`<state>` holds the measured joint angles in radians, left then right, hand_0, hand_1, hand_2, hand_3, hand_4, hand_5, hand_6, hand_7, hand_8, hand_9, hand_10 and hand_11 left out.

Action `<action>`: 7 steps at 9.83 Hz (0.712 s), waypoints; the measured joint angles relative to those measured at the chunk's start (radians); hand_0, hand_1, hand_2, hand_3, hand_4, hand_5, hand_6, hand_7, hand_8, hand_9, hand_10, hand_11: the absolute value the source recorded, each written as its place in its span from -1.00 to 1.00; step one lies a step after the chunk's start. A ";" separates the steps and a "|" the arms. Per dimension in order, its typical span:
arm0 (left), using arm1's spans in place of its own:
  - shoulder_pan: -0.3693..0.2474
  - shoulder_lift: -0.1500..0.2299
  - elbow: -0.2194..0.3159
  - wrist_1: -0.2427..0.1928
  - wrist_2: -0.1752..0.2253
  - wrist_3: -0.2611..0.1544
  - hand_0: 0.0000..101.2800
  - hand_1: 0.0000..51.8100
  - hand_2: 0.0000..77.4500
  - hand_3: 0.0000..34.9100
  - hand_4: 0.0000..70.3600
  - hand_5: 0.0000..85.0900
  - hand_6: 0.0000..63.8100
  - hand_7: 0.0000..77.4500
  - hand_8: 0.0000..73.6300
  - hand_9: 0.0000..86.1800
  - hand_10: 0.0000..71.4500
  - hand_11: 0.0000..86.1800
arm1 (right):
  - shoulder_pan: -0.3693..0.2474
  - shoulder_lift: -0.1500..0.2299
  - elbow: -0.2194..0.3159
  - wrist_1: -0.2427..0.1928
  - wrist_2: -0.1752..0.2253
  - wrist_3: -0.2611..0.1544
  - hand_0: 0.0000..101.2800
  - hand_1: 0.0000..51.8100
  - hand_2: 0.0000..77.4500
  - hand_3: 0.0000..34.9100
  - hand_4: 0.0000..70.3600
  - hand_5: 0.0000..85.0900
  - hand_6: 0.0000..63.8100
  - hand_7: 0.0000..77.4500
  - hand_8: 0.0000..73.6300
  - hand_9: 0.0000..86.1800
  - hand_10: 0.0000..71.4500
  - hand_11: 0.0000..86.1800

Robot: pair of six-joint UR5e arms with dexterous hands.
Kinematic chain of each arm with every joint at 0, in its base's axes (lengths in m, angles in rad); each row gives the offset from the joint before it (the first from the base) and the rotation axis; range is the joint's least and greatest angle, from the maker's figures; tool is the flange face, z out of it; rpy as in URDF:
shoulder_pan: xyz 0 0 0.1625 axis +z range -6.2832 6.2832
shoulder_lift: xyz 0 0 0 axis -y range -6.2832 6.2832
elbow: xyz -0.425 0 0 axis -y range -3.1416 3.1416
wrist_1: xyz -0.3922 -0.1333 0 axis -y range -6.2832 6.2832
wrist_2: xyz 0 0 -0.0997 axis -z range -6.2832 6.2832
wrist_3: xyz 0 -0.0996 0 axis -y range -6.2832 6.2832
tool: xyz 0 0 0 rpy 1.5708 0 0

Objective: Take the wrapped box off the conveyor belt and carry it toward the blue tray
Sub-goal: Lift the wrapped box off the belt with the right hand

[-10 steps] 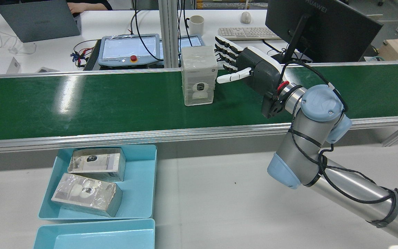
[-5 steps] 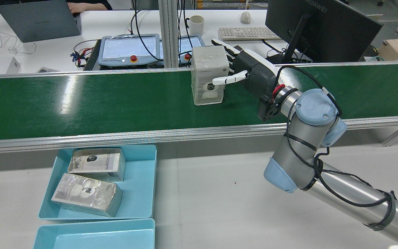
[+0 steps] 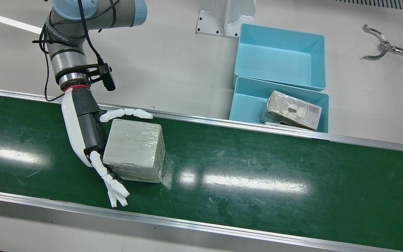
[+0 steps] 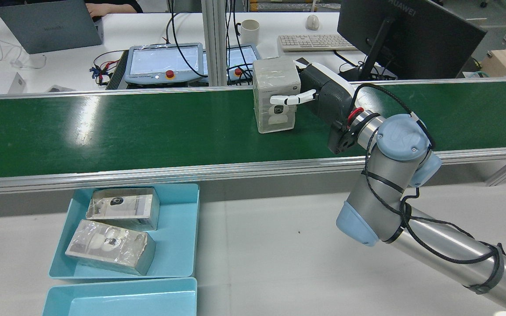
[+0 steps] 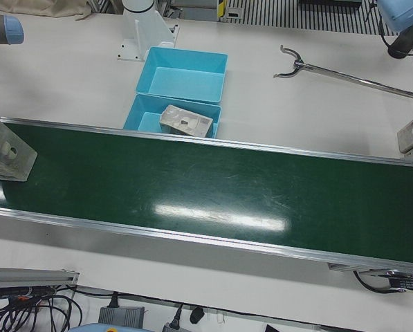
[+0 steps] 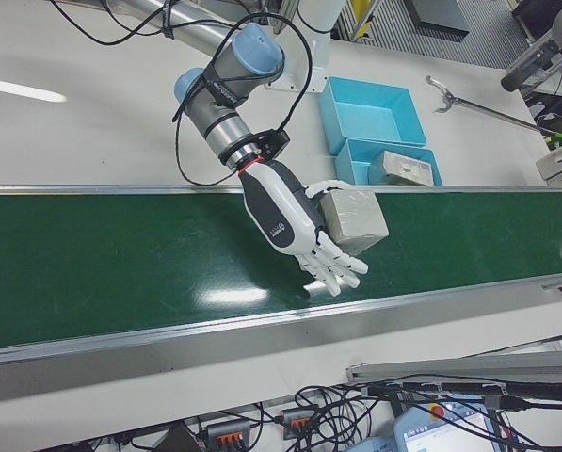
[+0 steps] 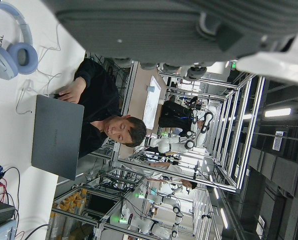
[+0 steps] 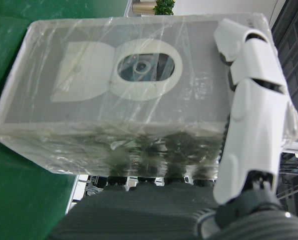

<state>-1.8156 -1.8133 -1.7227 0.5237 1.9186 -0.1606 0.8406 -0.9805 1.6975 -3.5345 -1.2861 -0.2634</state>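
Pressing my right hand [image 3: 89, 140] against the wrapped box [image 3: 133, 150], I have the palm flat on its side, thumb over one face and fingers [image 3: 114, 189] spread past the other; the box stands on the green belt [image 3: 257, 175]. Farther off, the blue tray [image 3: 243, 105] holds two more wrapped boxes [image 3: 292, 110]. My left hand is open and empty, raised above the table.

mug [image 4: 249, 31] | keyboard [image 4: 314, 42] | monitor [image 4: 406, 35] | laptop [image 4: 48, 26] | headphones [image 7: 11, 52]
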 joint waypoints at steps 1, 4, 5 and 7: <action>0.000 0.000 0.000 0.000 0.000 0.000 -1.00 -1.00 -0.97 -1.00 -1.00 -0.97 -1.00 -1.00 -1.00 -1.00 -0.98 -1.00 | 0.000 -0.001 0.000 0.007 0.001 0.001 -0.10 -0.39 -0.34 -0.70 -0.80 -0.54 -0.90 -0.77 -0.88 -0.94 -0.82 -0.75; 0.000 0.000 0.000 0.000 0.000 0.000 -1.00 -1.00 -0.97 -1.00 -1.00 -0.97 -1.00 -0.99 -1.00 -1.00 -1.00 -1.00 | 0.002 -0.003 0.002 0.034 0.002 0.005 -0.09 -0.45 -0.11 -1.00 -0.80 0.14 -0.25 -0.28 -0.33 -0.18 -0.40 -0.27; 0.000 0.000 0.000 0.000 0.000 0.000 -1.00 -1.00 -0.97 -1.00 -1.00 -0.97 -1.00 -1.00 -1.00 -1.00 -0.98 -1.00 | 0.005 -0.002 0.008 0.045 0.003 0.007 -0.08 -0.54 -0.08 -1.00 -0.80 0.23 -0.13 -0.24 -0.23 -0.05 -0.28 -0.11; 0.000 0.000 0.000 0.000 0.000 0.000 -1.00 -1.00 -0.97 -1.00 -1.00 -0.97 -1.00 -1.00 -1.00 -1.00 -1.00 -1.00 | 0.001 0.001 0.060 0.060 0.021 0.006 -0.12 -0.66 -0.08 -1.00 -0.80 0.35 0.08 -0.16 0.02 0.19 -0.08 0.10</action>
<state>-1.8156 -1.8133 -1.7227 0.5237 1.9186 -0.1606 0.8412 -0.9797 1.7571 -3.4744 -1.2655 -0.2574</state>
